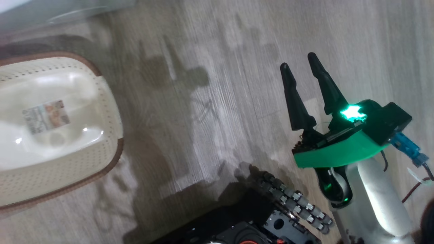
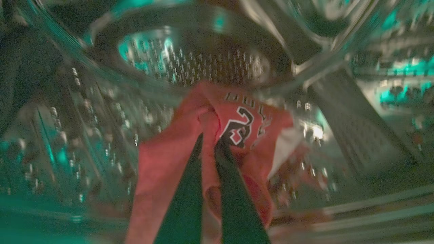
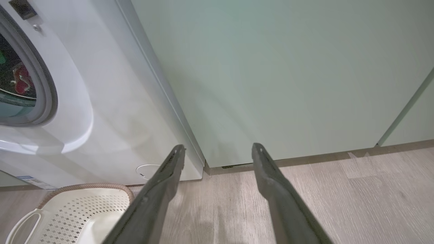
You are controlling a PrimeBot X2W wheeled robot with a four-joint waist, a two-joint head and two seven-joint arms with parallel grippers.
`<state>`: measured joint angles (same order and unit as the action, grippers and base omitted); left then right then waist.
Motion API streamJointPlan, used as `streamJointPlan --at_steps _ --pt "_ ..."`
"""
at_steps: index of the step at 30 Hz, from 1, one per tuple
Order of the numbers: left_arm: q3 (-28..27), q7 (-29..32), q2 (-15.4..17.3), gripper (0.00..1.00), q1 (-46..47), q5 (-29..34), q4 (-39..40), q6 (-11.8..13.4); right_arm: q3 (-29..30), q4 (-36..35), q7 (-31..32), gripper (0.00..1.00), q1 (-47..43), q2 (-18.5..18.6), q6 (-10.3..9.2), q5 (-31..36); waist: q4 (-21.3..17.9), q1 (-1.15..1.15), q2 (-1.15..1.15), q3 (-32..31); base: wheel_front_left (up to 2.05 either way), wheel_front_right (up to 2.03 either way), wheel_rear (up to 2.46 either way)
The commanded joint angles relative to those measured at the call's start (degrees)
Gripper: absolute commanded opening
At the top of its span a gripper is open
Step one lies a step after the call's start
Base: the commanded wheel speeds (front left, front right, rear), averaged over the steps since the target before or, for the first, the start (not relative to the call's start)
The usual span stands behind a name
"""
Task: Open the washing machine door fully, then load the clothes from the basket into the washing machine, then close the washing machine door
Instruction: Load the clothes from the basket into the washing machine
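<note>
The right gripper [image 1: 298, 61] points up the head view, its two dark fingers spread apart with nothing between them, above a green-lit wrist [image 1: 339, 152] and pale forearm [image 1: 379, 193]. The left gripper [image 2: 209, 139] has its fingers drawn close, pinching a fold of the clothes [image 2: 162, 166].

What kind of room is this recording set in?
Probably a home laundry area: a white front-loading washing machine stands beside pale green cabinets, with a cream perforated basket on the wood-look floor.

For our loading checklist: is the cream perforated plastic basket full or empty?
Empty: the cream perforated plastic basket has a bare floor, label visible.
</note>
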<state>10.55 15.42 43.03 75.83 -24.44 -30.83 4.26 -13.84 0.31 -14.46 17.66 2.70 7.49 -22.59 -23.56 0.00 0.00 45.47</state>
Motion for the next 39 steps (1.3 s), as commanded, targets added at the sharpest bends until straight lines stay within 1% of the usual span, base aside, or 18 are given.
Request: streamJointPlan --at_steps 1,3,6,12,16,21,22,24,28,31,35,39 --pt "-1.79 -2.20 3.66 0.00 2.13 0.91 1.38 0.00 -1.25 -1.73 -0.53 1.00 -1.19 0.18 0.00 -0.53 -1.23 0.00 0.00 1.26 0.00 0.00 0.00" --pt "-1.77 -6.37 4.24 0.00 2.93 1.82 1.13 -0.51 -1.50 -1.85 -0.53 1.00 -1.25 0.18 0.00 -0.85 -1.83 0.00 0.00 1.95 0.00 0.00 0.00" --pt "-2.18 -10.72 4.31 0.00 3.37 1.84 -0.02 -1.06 -1.79 -2.07 -0.53 1.00 -1.38 0.18 0.00 -1.32 -2.45 0.00 0.00 2.73 0.00 0.00 0.00" --pt "-1.90 -12.50 3.90 0.00 2.55 0.70 -3.68 -2.74 -1.95 -2.27 -0.53 1.00 -1.63 0.18 0.00 -1.48 -2.67 0.00 0.00 3.55 0.00 0.00 0.00" --pt "-1.98 -11.95 3.27 0.00 2.32 -0.87 -5.21 -3.96 -2.23 -2.31 -0.53 1.00 -1.40 0.18 0.00 -1.47 -2.59 0.00 0.00 3.78 0.00 0.00 0.00" --pt "-1.61 -9.65 2.93 0.00 1.97 -1.62 -6.27 -3.74 -2.22 -2.43 -0.53 1.00 -1.27 0.18 0.00 -1.29 -2.33 0.00 0.00 3.82 0.00 0.00 0.00" --pt "-1.52 -8.65 2.75 0.07 1.88 -1.85 -6.61 -3.50 -2.14 -2.41 -0.53 1.00 -1.29 0.18 0.00 -1.23 -2.23 0.00 0.00 3.73 0.00 0.00 0.00" --pt "-1.53 -8.04 2.35 1.00 1.79 -2.29 -6.50 -3.26 -1.98 -2.39 -0.53 1.00 -1.33 0.18 0.00 -1.21 -1.95 0.00 0.00 3.49 0.00 0.00 0.00" --pt "-0.70 -7.17 1.47 1.00 0.64 -2.28 -5.42 -2.69 -1.20 -2.28 -0.53 1.00 -1.53 0.18 0.00 -0.74 -0.80 0.00 0.00 2.08 0.00 0.00 0.00" --pt "-0.98 -7.92 0.35 1.00 -1.53 -3.04 -3.02 -1.76 -0.34 -2.39 -0.53 1.00 -1.83 0.18 0.00 -0.18 0.52 0.00 0.00 0.63 0.00 0.00 0.00" --pt "-2.26 -11.15 -1.32 1.00 -7.49 -4.45 2.78 0.11 0.74 -2.55 -0.53 1.00 -2.29 0.18 0.00 0.83 2.64 0.00 0.00 -1.76 0.00 0.00 0.00" --pt "-4.35 -16.28 -3.17 1.00 -16.32 -5.84 11.71 2.62 2.21 -2.81 -0.53 1.00 -3.00 0.18 0.00 2.14 5.01 0.00 0.00 -4.19 0.00 0.00 0.00"
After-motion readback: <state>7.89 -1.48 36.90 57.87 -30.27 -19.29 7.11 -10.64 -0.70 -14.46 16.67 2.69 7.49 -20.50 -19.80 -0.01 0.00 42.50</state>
